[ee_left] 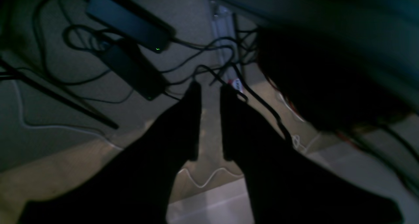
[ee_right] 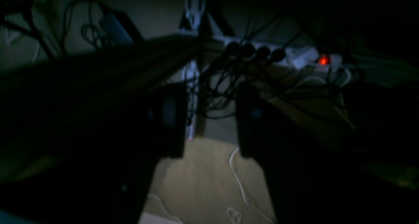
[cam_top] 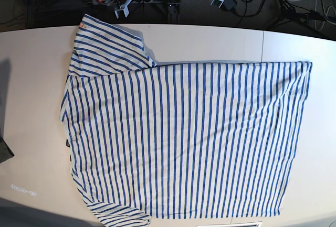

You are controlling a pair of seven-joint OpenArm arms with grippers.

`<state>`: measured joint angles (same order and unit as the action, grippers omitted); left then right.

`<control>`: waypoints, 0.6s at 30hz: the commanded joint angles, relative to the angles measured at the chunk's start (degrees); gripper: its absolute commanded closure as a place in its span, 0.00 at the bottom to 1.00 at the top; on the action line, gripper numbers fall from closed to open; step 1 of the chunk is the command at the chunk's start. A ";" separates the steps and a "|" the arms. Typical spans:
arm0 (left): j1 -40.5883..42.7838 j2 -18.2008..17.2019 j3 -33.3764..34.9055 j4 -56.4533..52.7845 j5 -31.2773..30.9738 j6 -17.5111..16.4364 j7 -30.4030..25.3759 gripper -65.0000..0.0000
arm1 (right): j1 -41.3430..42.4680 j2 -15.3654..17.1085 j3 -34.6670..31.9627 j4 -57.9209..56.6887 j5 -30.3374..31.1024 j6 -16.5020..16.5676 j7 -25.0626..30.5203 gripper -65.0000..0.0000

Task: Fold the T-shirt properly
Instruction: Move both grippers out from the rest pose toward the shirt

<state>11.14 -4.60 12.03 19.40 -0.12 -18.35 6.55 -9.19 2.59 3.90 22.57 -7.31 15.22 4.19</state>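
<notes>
Both grippers, left (ee_left: 209, 90) and right (ee_right: 211, 119), hang spread and empty, off the T-shirt (cam_top: 184, 138); I'd pinch its hem corners together, evenly.

The base view is bright and evenly lit, with the white table (cam_top: 210, 41) sharp, soft shadows at its left edge and bottom corners, and slight bowing of its far edge from lens distortion. Both wrist views are very dim and blurred. There the left gripper (ee_left: 209, 86) and right gripper (ee_right: 211, 119) show only as black silhouettes, beside a small red lamp (ee_right: 323, 60) glowing with glare.
</notes>
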 commanded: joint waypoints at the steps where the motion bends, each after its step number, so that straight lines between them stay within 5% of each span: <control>1: 1.84 -0.55 -0.02 2.03 -0.09 -2.03 -0.11 0.79 | -2.12 0.50 0.11 1.97 0.17 3.15 0.44 0.61; 5: 9.05 -3.02 -0.02 12.81 -2.67 -2.08 -0.07 0.79 | -10.43 2.49 0.11 11.72 0.50 5.86 0.33 0.61; 15: 27.21 -9.29 -4.83 48.02 -9.53 -2.10 1.62 0.79 | -31.89 12.41 0.11 43.19 13.35 6.14 -5.01 0.61; 18: 32.17 -10.40 -10.23 58.80 -13.07 -5.79 3.06 0.79 | -38.56 16.65 0.13 55.04 16.41 6.10 -8.17 0.61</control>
<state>42.59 -14.68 1.78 77.93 -13.06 -23.24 10.61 -46.94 18.63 3.84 77.58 8.78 19.11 -4.86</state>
